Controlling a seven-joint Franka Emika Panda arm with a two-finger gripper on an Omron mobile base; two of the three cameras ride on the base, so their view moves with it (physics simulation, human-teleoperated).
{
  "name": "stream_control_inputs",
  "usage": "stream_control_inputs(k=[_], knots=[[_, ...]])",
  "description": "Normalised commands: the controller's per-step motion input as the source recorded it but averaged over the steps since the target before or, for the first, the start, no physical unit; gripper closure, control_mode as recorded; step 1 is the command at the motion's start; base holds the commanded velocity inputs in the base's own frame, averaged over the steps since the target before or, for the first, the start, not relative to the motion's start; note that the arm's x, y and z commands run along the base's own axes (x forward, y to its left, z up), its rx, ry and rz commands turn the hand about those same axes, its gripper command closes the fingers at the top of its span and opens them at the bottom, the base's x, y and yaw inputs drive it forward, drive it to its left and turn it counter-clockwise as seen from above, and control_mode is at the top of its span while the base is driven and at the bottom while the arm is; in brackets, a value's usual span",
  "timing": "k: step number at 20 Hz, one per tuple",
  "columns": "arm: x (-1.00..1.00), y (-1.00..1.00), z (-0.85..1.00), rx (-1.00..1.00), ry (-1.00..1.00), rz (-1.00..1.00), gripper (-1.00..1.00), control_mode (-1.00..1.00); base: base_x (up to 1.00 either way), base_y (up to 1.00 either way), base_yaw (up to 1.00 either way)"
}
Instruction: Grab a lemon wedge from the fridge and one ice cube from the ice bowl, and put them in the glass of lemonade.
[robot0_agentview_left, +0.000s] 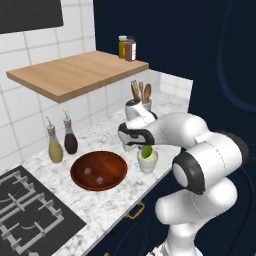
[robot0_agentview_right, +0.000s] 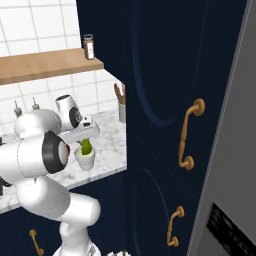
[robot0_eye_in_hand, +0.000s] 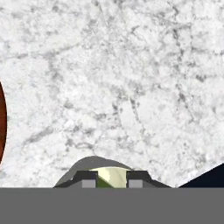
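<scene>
My gripper (robot0_agentview_left: 144, 148) hangs just above the glass of lemonade (robot0_agentview_left: 147, 163), shut on the lemon wedge (robot0_agentview_left: 147, 151), a yellow-green lump right over the glass's mouth. From the right, the lemon wedge (robot0_agentview_right: 86, 146) sits directly on top of the glass (robot0_agentview_right: 85, 160). In the hand view the green lemon wedge (robot0_eye_in_hand: 112, 177) is pinched between the fingertips (robot0_eye_in_hand: 89, 180) of the gripper (robot0_eye_in_hand: 113, 180). The ice bowl (robot0_agentview_left: 80, 176) lies on the counter left of the glass with two ice cubes (robot0_agentview_left: 99, 180) in it. The grey fridge (robot0_agentview_right: 235, 140) stands at the far right.
Two oil bottles (robot0_agentview_left: 55, 148) stand behind the bowl. A pot of wooden spoons (robot0_agentview_left: 142, 101) is behind the arm. A wooden shelf (robot0_agentview_left: 75, 72) with jars hangs above. A black stove (robot0_agentview_left: 27, 212) is at the left. Navy cabinets (robot0_agentview_right: 160, 100) rise at the right.
</scene>
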Motion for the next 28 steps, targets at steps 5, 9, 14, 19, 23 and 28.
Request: stream_control_inputs(k=[5, 9, 14, 19, 23, 28], knots=[[0.24, 0.00, -0.10, 0.00, 0.00, 0.00, 1.00, -1.00, 0.00, 0.00, 0.00], [0.09, 0.00, -0.04, 0.00, 0.00, 0.00, 1.00, -1.00, 0.00, 0.00, 0.00], [-0.02, 0.00, 0.00, 0.00, 0.00, 0.00, -1.00, -1.00, 0.00, 0.00, 0.00], [-0.29, 0.04, 0.35, 0.00, -0.17, 0.00, -1.00, -1.00, 0.00, 0.00, 0.00], [-0.66, 0.65, 0.65, 0.00, -0.23, 0.00, -1.00, -1.00, 0.00, 0.00, 0.00], [-0.52, 1.00, 0.10, 0.00, -0.04, 0.04, -1.00, -1.00, 0.00, 0.00, 0.00]])
